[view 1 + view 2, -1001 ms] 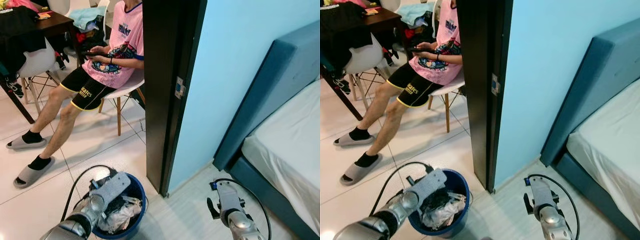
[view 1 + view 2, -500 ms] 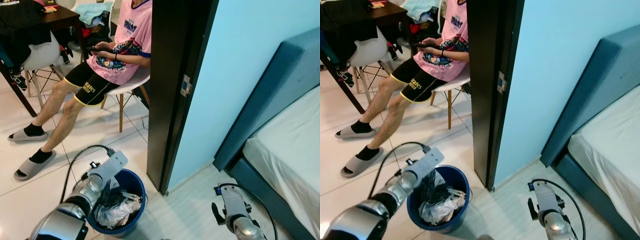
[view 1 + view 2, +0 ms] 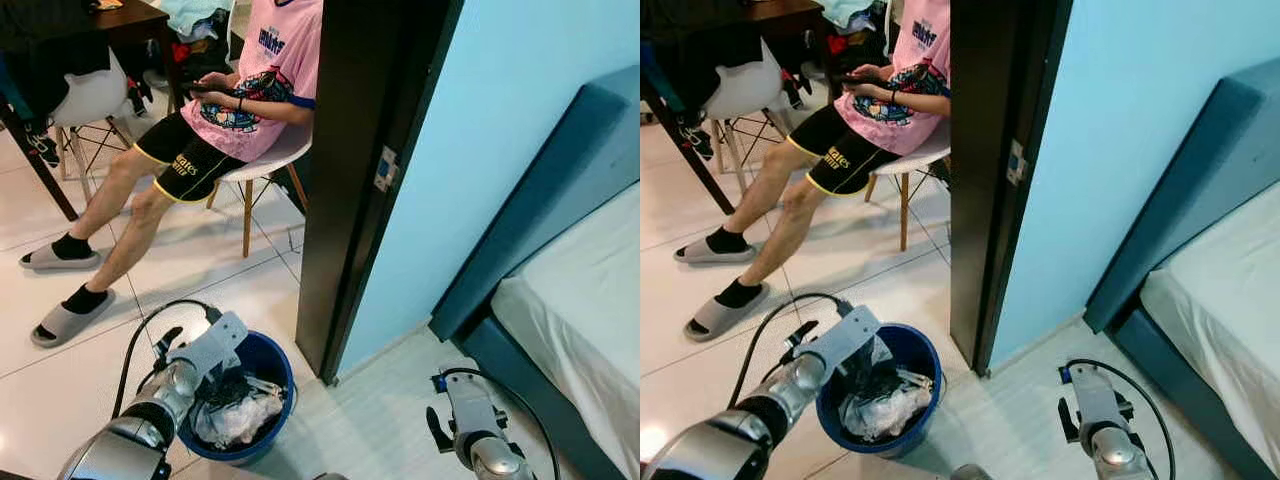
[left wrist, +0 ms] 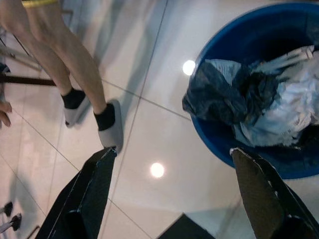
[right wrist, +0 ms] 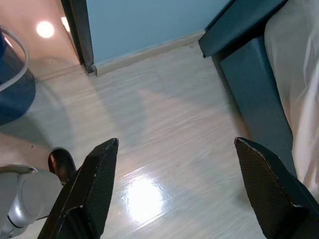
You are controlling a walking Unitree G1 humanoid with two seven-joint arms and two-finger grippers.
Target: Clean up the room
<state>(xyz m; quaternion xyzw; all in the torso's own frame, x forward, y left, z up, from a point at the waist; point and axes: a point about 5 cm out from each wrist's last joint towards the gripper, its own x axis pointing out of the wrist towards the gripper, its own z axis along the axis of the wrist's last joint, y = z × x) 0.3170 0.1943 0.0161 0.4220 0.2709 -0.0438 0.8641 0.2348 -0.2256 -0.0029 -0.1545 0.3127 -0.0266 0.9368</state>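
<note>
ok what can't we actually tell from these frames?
- Blue bin: its depths are covered by the crumpled rubbish in both eye views and the left wrist view.
- Person: cut off above the chest by the eye views' top edge.
- Bed: far end cut by the eye views' right edge.
- Left gripper: open beside the bin.
- Right gripper: open over bare floor.

A round blue bin [image 3: 268, 358] stands upright on the pale tiled floor at the lower left of the frame, beside the foot of the dark door frame. It holds a heap of crumpled white and dark rubbish [image 4: 259, 102] that reaches up near its rim.
</note>
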